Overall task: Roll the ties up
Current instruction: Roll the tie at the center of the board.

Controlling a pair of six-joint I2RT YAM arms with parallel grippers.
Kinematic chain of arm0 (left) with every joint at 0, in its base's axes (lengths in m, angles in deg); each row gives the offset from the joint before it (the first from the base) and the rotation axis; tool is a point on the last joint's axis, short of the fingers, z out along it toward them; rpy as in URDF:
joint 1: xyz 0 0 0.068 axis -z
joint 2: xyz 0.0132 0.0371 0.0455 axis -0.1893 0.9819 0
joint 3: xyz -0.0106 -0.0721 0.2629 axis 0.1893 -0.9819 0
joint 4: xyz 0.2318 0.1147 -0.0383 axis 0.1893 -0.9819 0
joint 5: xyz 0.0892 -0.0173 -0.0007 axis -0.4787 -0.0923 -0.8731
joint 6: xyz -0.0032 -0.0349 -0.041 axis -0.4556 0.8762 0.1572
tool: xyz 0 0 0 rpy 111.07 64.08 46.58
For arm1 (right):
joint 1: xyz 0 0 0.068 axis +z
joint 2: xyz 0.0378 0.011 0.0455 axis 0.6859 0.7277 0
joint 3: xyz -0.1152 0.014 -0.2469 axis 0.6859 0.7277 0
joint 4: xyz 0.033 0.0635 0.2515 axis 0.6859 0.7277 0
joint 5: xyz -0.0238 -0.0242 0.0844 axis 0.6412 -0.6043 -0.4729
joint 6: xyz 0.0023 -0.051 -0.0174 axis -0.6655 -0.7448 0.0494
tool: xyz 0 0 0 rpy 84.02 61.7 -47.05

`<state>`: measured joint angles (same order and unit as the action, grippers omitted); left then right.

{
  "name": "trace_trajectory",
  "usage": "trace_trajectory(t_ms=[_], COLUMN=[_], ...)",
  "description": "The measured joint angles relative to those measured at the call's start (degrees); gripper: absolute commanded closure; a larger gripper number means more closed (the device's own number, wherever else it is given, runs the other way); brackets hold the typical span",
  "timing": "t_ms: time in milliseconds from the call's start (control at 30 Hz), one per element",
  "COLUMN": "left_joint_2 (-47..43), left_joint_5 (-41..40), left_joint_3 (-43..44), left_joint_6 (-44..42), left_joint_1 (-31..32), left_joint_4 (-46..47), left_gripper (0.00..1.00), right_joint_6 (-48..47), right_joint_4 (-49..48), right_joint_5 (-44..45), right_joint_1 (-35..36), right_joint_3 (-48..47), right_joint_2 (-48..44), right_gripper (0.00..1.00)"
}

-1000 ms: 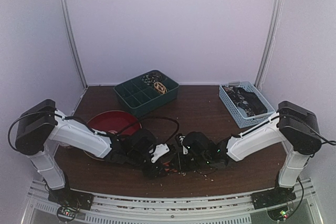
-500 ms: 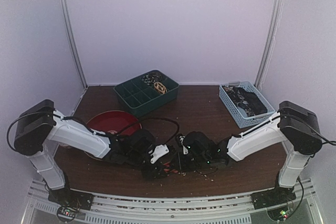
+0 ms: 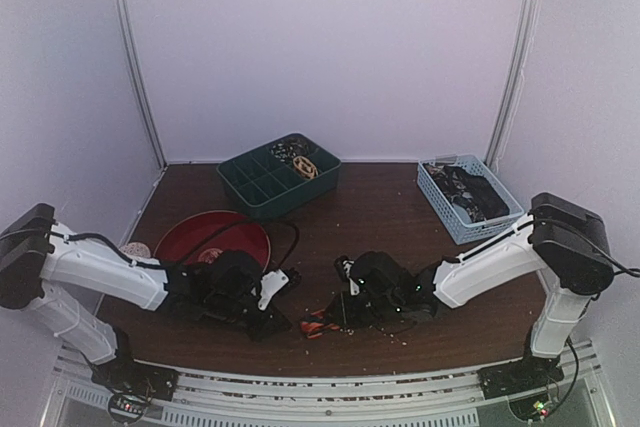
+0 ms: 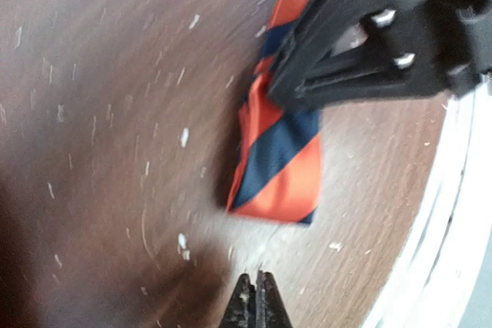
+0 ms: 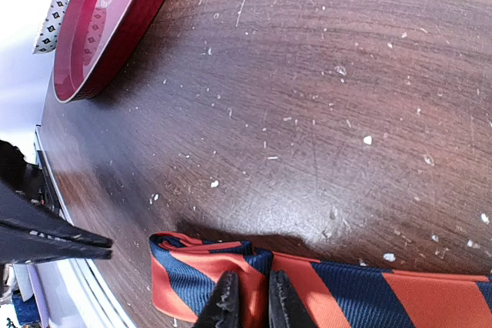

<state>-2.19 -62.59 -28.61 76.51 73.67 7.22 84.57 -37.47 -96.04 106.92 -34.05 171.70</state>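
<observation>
An orange-red and dark-striped tie [image 5: 184,282] lies flat near the table's front edge, its end folded back over itself. My right gripper [image 5: 254,301] is shut on that fold, one fingertip [image 5: 225,301] on each side of the fabric. From above, the tie [image 3: 320,325] shows as a small red patch beside the right gripper [image 3: 340,314]. My left gripper [image 4: 257,301] is shut and empty, its tips a short way off the tie's end [image 4: 278,163]. In the top view the left gripper [image 3: 273,324] sits left of the tie.
A red bowl [image 3: 215,235] sits at the middle left. A green compartment tray [image 3: 262,187] at the back holds coiled ties [image 3: 298,159]. A blue basket [image 3: 455,222] with dark ties stands at the back right. White crumbs dot the wood.
My left arm has drawn back to the left, away from the tie, and its jaws have shut on nothing. The right gripper has stayed clamped on the fold.
</observation>
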Motion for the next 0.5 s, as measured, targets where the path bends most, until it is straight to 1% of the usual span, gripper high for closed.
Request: trace_trajectory(t_ms=[133, 233, 500], left_joint_2=[0.0, 1.1, 8.8], left_joint_5=[-0.5, -0.9, -0.9], left_joint_3=[-2.8, -3.0, 0.2], left_joint_6=[4.0, 6.2, 8.7], left_joint_1=[0.5, 0.8, 2.3], left_joint_4=[0.8, 2.4, 7.9], left_gripper=[1.00, 1.00, 1.00], right_joint_6=[0.0, 0.0, 0.0], right_joint_4=[0.0, 0.1, 0.6], right_joint_5=[0.0, 0.0, 0.1], right_joint_1=[0.0, 0.0, 0.0], right_joint_3=[0.0, 0.0, 0.0], right_joint_2=[0.0, 0.0, -0.1], right_gripper=[0.84, 0.84, 0.84])
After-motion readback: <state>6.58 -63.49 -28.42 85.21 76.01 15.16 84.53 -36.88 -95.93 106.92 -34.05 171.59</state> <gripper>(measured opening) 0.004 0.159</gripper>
